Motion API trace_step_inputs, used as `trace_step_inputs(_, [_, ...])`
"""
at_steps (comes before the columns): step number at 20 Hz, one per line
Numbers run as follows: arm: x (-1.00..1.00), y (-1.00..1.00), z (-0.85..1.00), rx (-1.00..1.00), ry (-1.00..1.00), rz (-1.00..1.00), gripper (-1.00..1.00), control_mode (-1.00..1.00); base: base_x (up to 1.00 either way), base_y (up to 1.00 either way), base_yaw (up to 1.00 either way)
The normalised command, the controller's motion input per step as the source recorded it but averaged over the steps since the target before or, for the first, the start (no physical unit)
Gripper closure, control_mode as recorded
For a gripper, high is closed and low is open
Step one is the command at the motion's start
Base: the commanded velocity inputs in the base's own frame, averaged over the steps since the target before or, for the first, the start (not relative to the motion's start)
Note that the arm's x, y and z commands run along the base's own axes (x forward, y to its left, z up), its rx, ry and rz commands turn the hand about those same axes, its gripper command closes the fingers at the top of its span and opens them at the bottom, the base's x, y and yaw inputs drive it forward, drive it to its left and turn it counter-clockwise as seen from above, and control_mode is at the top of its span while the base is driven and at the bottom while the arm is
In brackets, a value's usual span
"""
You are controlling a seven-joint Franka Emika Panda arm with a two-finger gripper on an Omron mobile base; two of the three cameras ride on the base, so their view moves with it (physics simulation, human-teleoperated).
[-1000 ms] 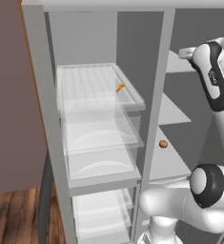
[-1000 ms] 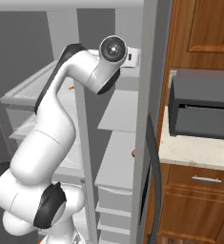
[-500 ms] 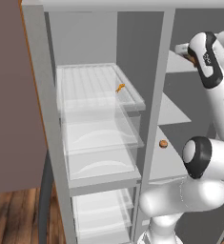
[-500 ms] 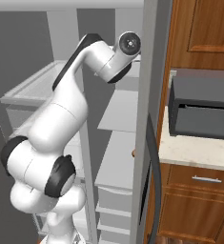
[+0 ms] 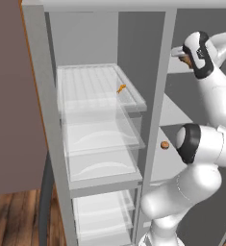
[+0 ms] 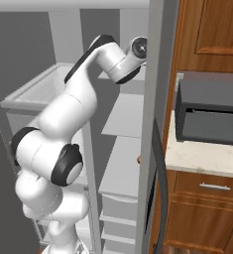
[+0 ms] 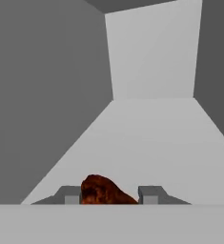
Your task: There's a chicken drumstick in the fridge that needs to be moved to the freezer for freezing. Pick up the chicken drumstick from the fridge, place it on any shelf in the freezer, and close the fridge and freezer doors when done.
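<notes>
My tool [image 7: 111, 195] grips the chicken drumstick [image 7: 104, 190], a dark reddish-brown, bumpy lump, between its two fingertips. It sits over the near edge of a grey fridge shelf [image 7: 151, 138]; whether it touches I cannot tell.

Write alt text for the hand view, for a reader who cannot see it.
A reddish-brown chicken drumstick sits between the tool's two grey fingertips, which are shut on it, low in the picture. Beyond it, a pale grey fridge shelf runs back to the grey rear wall.

Base views flank arm [image 5: 201, 144], facing open shelving; hand view looks close along shelf [image 7: 147, 143].
</notes>
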Motion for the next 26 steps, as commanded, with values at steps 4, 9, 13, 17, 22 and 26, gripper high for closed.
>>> trace_step_inputs(4, [0.49,0.00,-0.25,0.00,0.02,0.01,1.00,-1.00,0.00,0.00,0.00])
trace_step_inputs(9, [0.47,-0.02,-0.13,0.00,0.00,0.00,1.00,-1.00,0.00,0.00,0.00])
trace_step_inputs(13, [0.42,-0.09,0.00,0.00,0.09,0.00,1.00,-1.00,0.00,0.00,0.00])
trace_step_inputs(17, [0.33,-0.09,-0.02,0.00,0.09,0.00,1.00,-1.00,0.00,0.00,0.00])
trace_step_inputs(22, [0.32,-0.09,-0.11,0.00,0.04,0.00,1.00,-1.00,0.00,0.00,0.00])
trace_step_inputs(26, [0.33,-0.05,-0.16,0.00,0.00,0.00,1.00,-1.00,0.00,0.00,0.00])
